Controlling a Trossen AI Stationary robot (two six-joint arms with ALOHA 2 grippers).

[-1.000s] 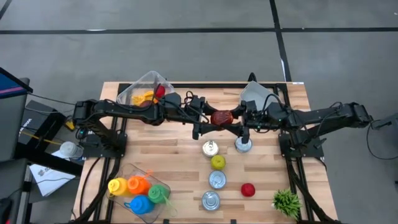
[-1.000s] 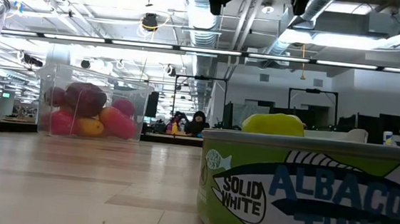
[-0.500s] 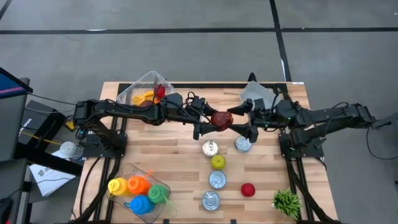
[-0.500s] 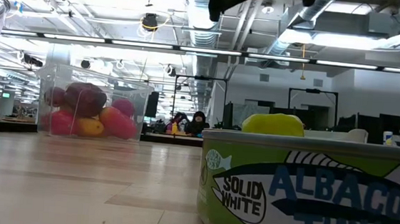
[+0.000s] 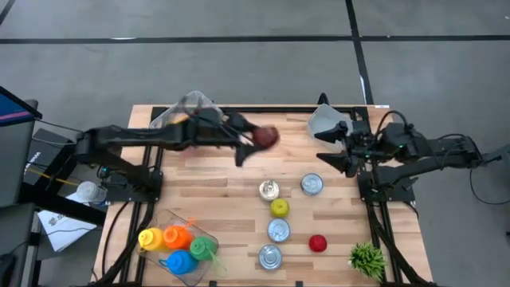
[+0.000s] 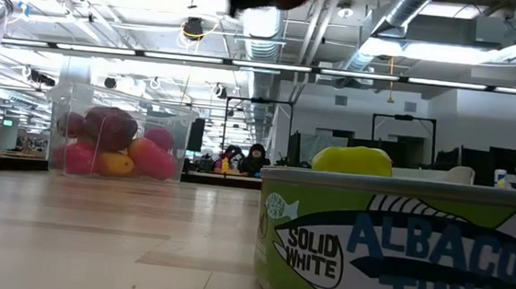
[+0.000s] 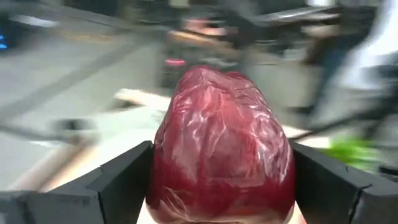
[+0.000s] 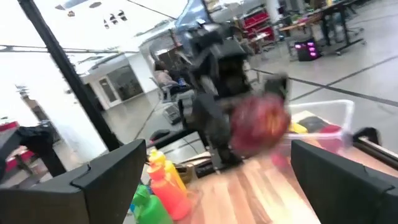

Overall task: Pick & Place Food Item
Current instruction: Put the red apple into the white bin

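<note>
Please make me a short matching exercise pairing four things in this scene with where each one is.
Things:
1. dark red fruit
2. yellow fruit
3. green plant
4. sauce bottles

Places:
A. in the clear tray at the table's near left corner
B. at the table's near right corner
C. between the left gripper's fingers, above the table
D. on the table among the cans

Pairs: 1-C, 2-D, 3-B, 4-A
</note>
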